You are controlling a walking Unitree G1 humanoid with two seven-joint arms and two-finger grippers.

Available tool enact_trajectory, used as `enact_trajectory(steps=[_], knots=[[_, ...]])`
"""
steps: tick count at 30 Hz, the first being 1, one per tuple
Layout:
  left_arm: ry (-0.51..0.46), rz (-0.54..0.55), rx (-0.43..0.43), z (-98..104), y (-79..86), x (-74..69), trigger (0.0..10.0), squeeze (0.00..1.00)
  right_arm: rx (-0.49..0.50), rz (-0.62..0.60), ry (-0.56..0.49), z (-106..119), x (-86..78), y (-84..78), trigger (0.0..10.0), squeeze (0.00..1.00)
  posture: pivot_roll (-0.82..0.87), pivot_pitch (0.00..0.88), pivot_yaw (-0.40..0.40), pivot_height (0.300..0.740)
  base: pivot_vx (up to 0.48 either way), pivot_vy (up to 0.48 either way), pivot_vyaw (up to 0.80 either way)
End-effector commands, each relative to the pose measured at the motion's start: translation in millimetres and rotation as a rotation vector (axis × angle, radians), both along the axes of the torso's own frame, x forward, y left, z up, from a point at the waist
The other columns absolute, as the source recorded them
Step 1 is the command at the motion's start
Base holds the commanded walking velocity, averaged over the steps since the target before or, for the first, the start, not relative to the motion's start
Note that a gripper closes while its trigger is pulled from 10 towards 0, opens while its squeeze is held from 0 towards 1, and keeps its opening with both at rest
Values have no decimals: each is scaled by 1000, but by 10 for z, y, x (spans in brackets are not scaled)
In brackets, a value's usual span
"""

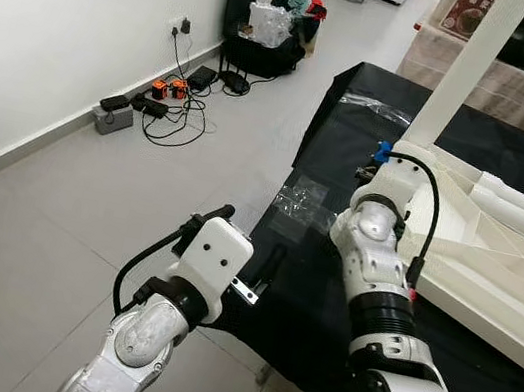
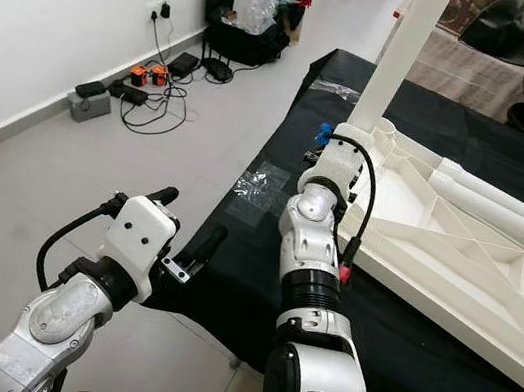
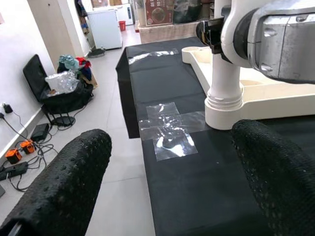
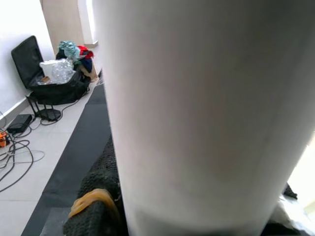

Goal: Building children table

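Leg (image 1: pixel 464 71) stands in the tabletop's (image 1: pixel 497 248) corner socket, my right claw (image 4: pixel 110 196) clamped round it; a crooked twist could cross-thread it. Left claw (image 3: pixel 167 187) hangs apart.

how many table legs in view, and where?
3. One leg stands upright in the corner socket of the upside-down tabletop, with the right gripper at its base. Two loose legs lie side by side along the tabletop's far side. A fourth may be out of frame.

Left claw (image 3: pixel 167 196) forward, fingers spread wide; right claw (image 4: pixel 162 216) extended ahead, seemingly clamped shut.
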State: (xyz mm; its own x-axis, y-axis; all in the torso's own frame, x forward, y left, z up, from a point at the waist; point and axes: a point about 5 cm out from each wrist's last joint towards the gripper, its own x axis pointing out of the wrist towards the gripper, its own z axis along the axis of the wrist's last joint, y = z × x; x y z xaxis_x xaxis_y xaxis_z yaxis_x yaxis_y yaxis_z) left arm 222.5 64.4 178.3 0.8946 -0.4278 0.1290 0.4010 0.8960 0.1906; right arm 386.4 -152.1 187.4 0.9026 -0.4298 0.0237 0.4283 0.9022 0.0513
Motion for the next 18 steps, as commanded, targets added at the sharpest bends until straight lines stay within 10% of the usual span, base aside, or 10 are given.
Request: enact_trajectory(steps=[1,2,3,10,11,15,18], knots=[[3,3,4,-15,-13,3,10000,0,-29,-23,20,-53,-4,-28,10000,0,73,68,-120,740,0,0,0],[3,3,4,-15,-13,3,10000,0,-29,-23,20,-53,-4,-28,10000,0,73,68,-120,740,0,0,0],[3,3,3,-14,-13,2,10000,0,-55,2,-15,-7,-11,9,10000,1000,71,71,-121,740,0,0,0],[4,3,1,-11,-15,1,10000,0,-93,193,-106,106,-2,153,10000,1000,70,73,-120,740,0,0,0],[5,6,1,-11,-4,2,10000,0,-74,315,-104,132,46,149,10000,0,73,76,-121,740,0,0,0],[5,7,2,-11,0,2,10000,0,-58,372,-105,146,69,139,10000,0,72,76,-121,740,0,0,0],[5,5,3,-12,-4,0,10000,0,2,664,-102,164,86,220,10000,0,70,76,-120,740,0,0,0]])
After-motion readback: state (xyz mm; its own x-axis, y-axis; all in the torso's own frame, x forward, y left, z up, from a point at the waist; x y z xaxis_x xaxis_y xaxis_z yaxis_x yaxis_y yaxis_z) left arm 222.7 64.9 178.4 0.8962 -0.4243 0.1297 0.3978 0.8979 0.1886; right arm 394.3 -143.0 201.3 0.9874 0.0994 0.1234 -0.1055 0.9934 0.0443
